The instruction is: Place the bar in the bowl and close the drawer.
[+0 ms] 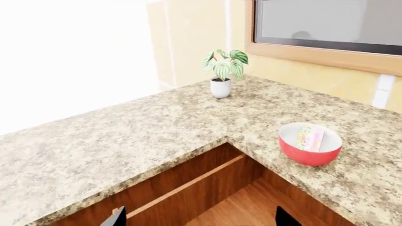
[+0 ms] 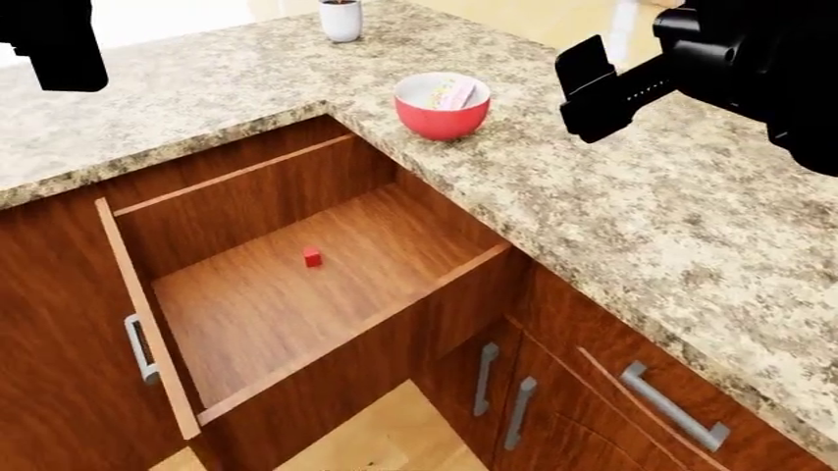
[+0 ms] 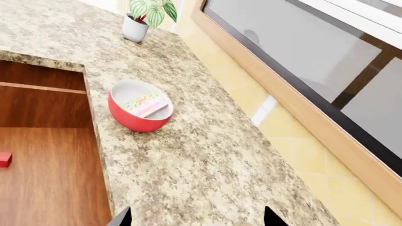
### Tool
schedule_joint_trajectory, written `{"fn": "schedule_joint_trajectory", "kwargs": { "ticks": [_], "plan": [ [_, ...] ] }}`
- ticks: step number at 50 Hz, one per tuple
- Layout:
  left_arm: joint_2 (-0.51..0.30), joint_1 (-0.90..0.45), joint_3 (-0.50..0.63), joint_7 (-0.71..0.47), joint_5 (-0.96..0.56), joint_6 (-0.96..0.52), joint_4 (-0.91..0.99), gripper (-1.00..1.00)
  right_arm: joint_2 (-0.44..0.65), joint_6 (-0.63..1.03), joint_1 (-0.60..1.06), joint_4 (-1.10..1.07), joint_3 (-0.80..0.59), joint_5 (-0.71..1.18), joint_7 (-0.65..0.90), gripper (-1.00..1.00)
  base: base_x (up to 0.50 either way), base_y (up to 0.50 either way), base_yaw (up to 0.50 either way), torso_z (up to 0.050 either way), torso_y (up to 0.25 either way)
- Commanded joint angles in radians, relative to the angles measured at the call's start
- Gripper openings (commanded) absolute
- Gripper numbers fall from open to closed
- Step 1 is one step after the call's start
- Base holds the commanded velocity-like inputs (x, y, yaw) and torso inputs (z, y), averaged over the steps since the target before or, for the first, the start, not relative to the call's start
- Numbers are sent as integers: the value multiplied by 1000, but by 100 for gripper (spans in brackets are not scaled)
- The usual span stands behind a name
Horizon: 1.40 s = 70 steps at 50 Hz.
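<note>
The pale pink speckled bar (image 2: 454,95) lies inside the bowl (image 2: 442,122), which is red outside and white inside and stands on the granite counter near its inner corner. Both wrist views also show the bar (image 1: 309,138) (image 3: 148,104) leaning in the bowl (image 1: 311,154) (image 3: 137,121). The wide reddish-brown drawer (image 2: 301,294) stands pulled far out below the counter corner. My left gripper (image 1: 197,219) hangs open over the drawer (image 1: 242,202), holding nothing. My right gripper (image 3: 196,218) is open above the counter, on the near side of the bowl, and shows black in the head view (image 2: 592,90).
A tiny red cube (image 2: 312,257) (image 3: 5,159) sits on the drawer floor. A potted plant (image 2: 340,18) (image 1: 221,75) (image 3: 139,23) stands at the back of the counter (image 2: 654,216). Cabinet doors with silver handles (image 2: 504,392) are below to the right. A window (image 1: 326,21) runs along the wall.
</note>
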Motion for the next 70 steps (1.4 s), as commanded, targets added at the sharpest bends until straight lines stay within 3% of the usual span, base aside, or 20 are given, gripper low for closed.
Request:
{"fn": "schedule_joint_trajectory", "kwargs": {
  "ticks": [1, 70],
  "plan": [
    [-1, -7, 10, 0, -4, 1, 2, 100, 0, 6, 2, -11, -1, -14, 13, 100, 0, 0, 500, 0, 0],
    [-15, -20, 44, 20, -5, 26, 11, 100, -6, 41, -19, -54, -4, -41, 24, 100, 0, 0, 500, 0, 0]
  ]
}}
